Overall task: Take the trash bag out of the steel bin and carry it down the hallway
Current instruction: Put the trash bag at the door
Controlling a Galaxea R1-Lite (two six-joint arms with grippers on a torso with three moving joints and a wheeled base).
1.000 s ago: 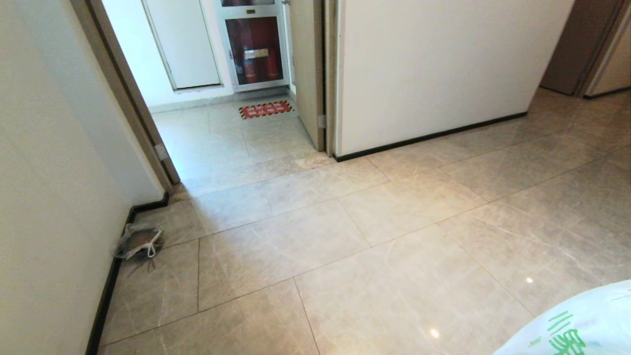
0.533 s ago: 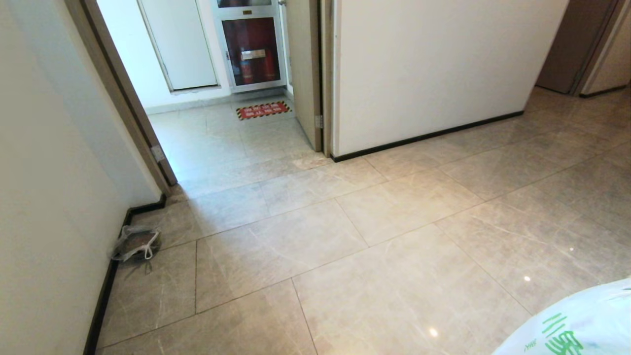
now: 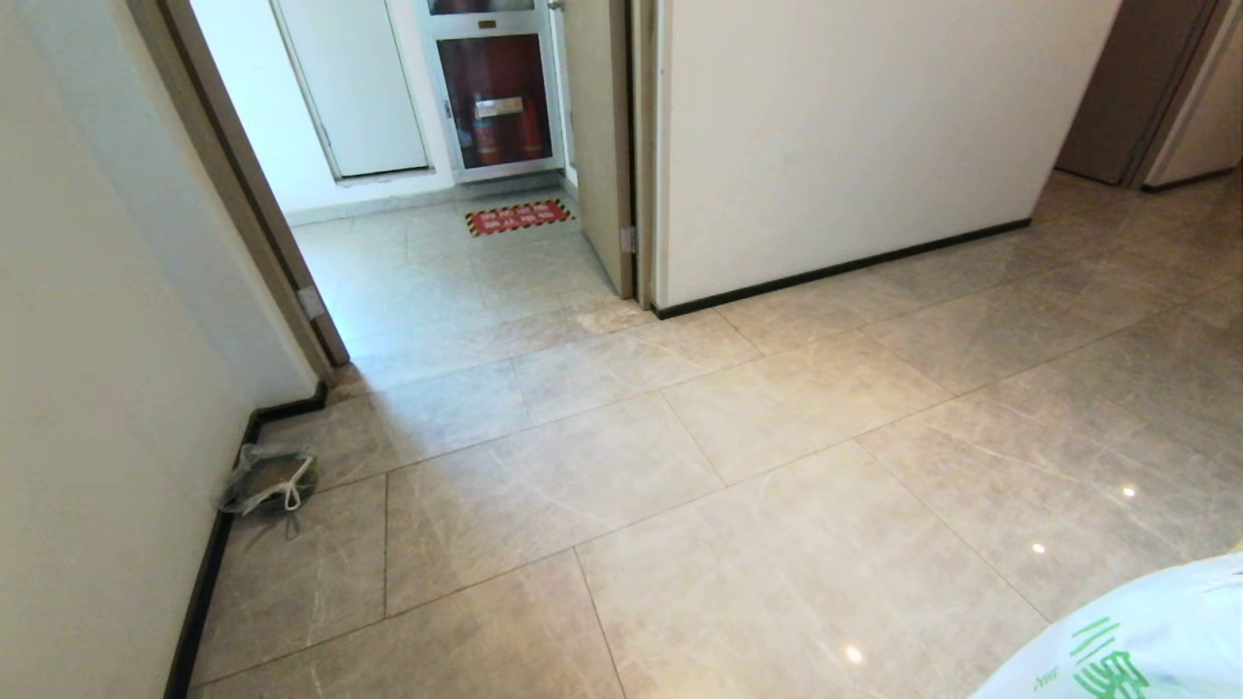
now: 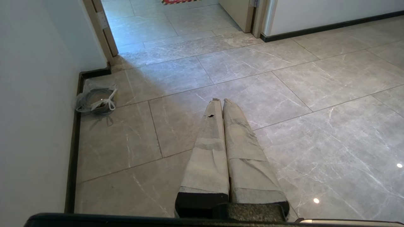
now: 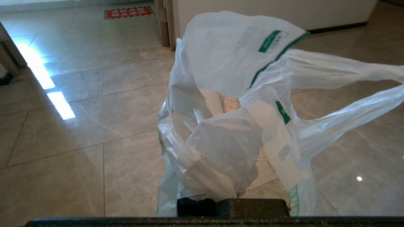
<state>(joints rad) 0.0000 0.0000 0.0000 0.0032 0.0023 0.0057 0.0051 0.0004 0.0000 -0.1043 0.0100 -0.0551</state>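
Note:
The trash bag [image 5: 227, 78] is thin white plastic with green print, and its loop handles trail off to one side. It hangs bunched round my right gripper [image 5: 228, 105], which is shut on it; one taped fingertip [image 5: 231, 104] pokes out of the folds. A corner of the trash bag [image 3: 1136, 641] shows at the bottom right of the head view. My left gripper [image 4: 220, 101] is shut and empty, held out above the hallway floor [image 3: 680, 437]. The steel bin is out of view.
A small greyish see-through bag with a white tie [image 3: 267, 481] lies against the left wall [image 3: 87, 388]. Ahead is a doorway with an open door [image 3: 597, 136], a red fire cabinet [image 3: 495, 97] and a red mat [image 3: 520, 216]. A white wall [image 3: 845, 136] stands to the right.
The whole head view shifted slightly a second ago, so the camera moved a little; since then it holds still. The bag stays in my right gripper.

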